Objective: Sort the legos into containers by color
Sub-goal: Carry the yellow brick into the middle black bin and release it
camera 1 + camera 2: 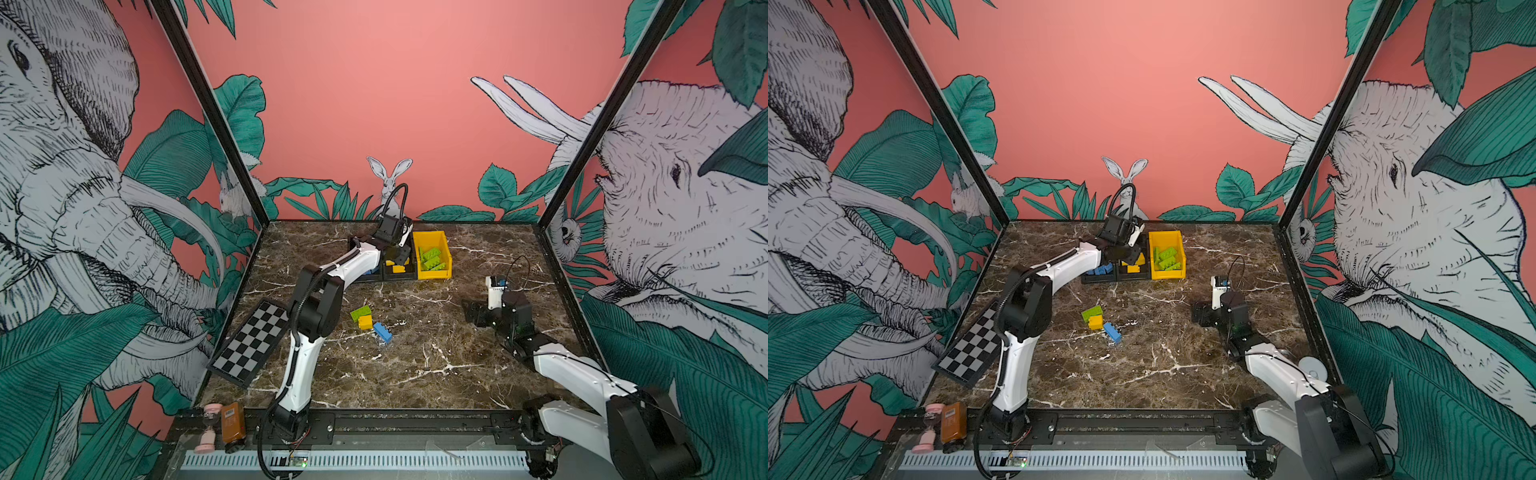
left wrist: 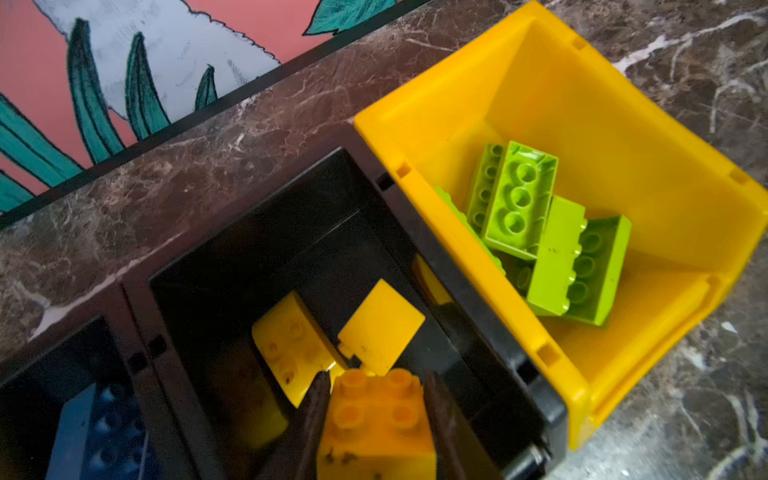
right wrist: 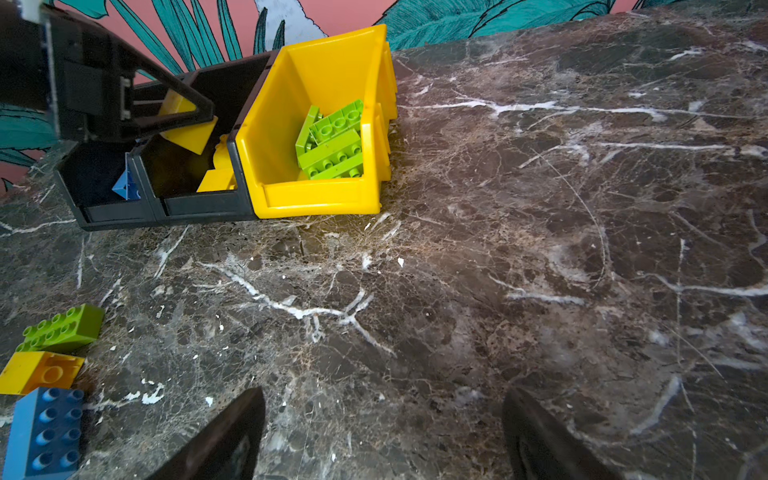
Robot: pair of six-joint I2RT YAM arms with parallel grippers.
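My left gripper (image 2: 376, 382) is shut on a yellow lego (image 2: 376, 419), held over the middle black container (image 2: 257, 199), where two yellow legos (image 2: 291, 353) lie. The yellow container (image 1: 428, 239) beside it holds several green legos (image 1: 431, 258). A blue lego (image 2: 104, 432) sits in the left black container. Loose on the table's middle lie a green lego (image 1: 360, 312), a yellow lego (image 1: 365, 322) and a blue lego (image 1: 382, 332). My right gripper (image 3: 382, 399) is open and holds nothing, low over bare marble to the right of them.
A checkerboard (image 1: 251, 343) leans at the table's left edge. A pink hourglass (image 1: 208, 428) and a brown box (image 1: 232, 422) stand on the front rail. The three containers stand in a row near the back wall.
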